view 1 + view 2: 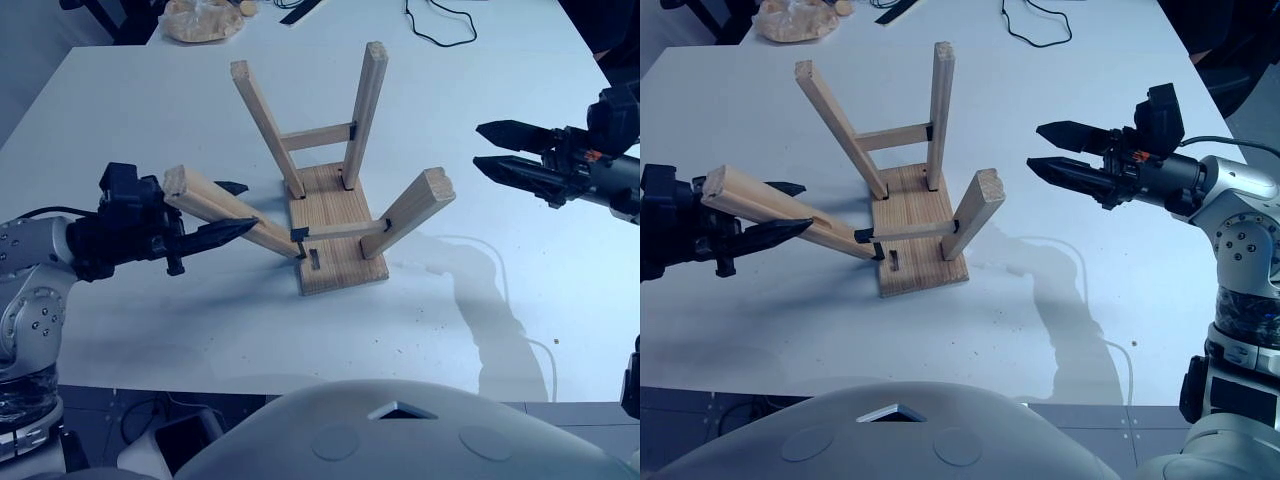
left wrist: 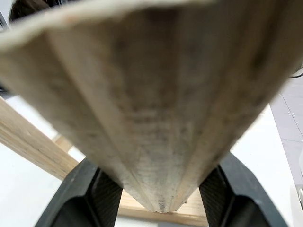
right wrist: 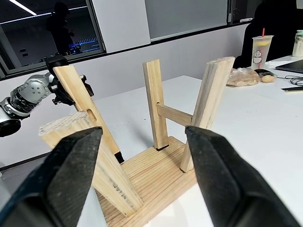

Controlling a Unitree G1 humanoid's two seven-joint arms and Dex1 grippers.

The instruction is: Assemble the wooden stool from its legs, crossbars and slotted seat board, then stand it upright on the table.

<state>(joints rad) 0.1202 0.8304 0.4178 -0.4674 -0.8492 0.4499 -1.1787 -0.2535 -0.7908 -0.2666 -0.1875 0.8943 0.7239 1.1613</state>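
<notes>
From the head: white surface (image 1: pixel 130 120), black cable (image 1: pixel 445 44) at its far edge. Upside-down stool (image 1: pixel 325 195) at centre, seat board (image 1: pixel 345 265) flat, far legs (image 1: pixel 365 110) pointing up, near legs (image 1: pixel 415 210) splayed outward. The left fingers (image 1: pixel 215 235) pinching the near left leg (image 1: pixel 205 200); right fingers (image 1: pixel 515 172) spread, apart from the stool. Left wrist: that leg running lengthwise between the fingers. Right wrist: dark windows (image 3: pixel 42 33) behind.

Pale bare-wood stool (image 1: pixel 332 212); smooth matt white table (image 1: pixel 140 110).
</notes>
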